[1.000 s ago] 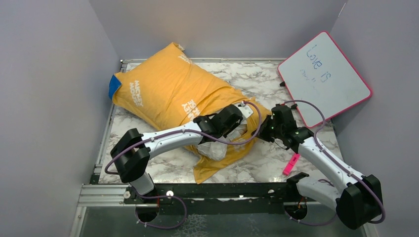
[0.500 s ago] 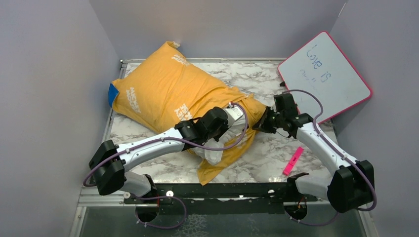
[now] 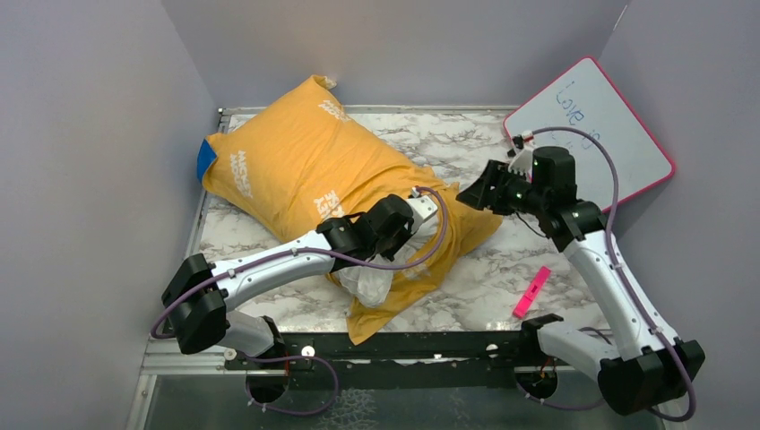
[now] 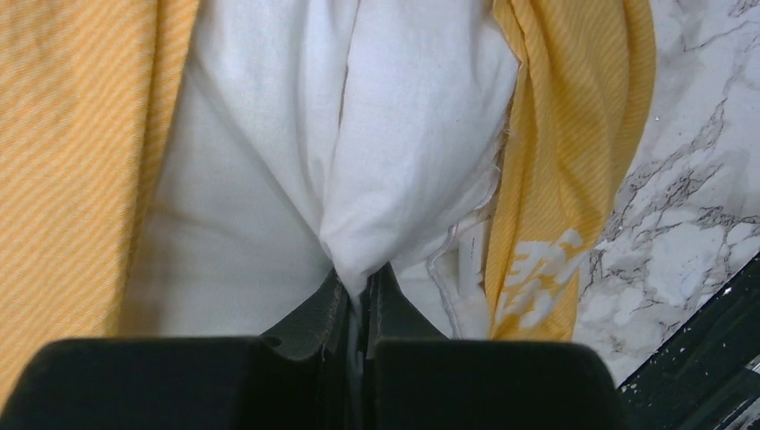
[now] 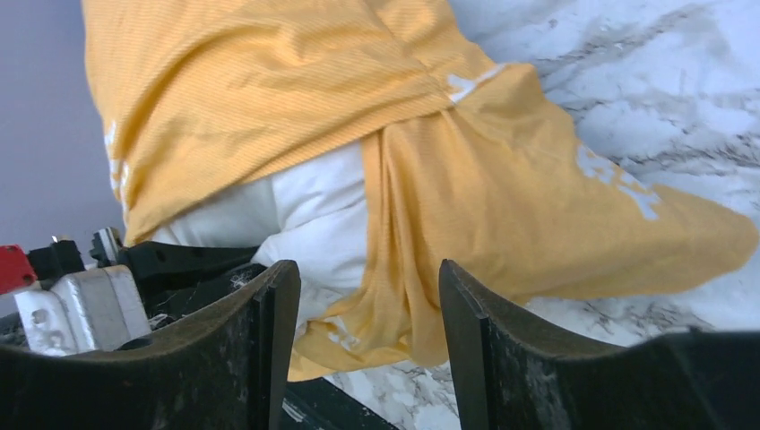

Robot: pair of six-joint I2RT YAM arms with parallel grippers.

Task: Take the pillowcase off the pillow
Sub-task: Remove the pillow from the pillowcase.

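Note:
The orange-yellow pillowcase (image 3: 296, 170) with white lettering lies slantwise from the back left to the table's middle. Its open end (image 5: 502, 197) is slack on the marble. The white pillow (image 3: 367, 279) bulges out of that open end. My left gripper (image 3: 384, 253) is shut on a pinched fold of the pillow (image 4: 358, 134), fingertips meeting at the fabric (image 4: 361, 273), with pillowcase cloth (image 4: 574, 134) hanging to the right. My right gripper (image 3: 470, 193) hovers open above the case's right edge, with nothing between its fingers (image 5: 363, 278). Pillow fabric (image 5: 314, 206) shows beyond them.
A pink-edged whiteboard (image 3: 591, 139) leans at the back right, close behind the right wrist. A pink marker (image 3: 529, 291) lies on the marble near the front right. A black rail (image 3: 403, 345) runs along the front edge. Grey walls close in on three sides.
My right gripper has opened, let go of the pillowcase edge and risen back toward the whiteboard. The left gripper pulled back toward me earlier and now keeps its hold on the pillow.

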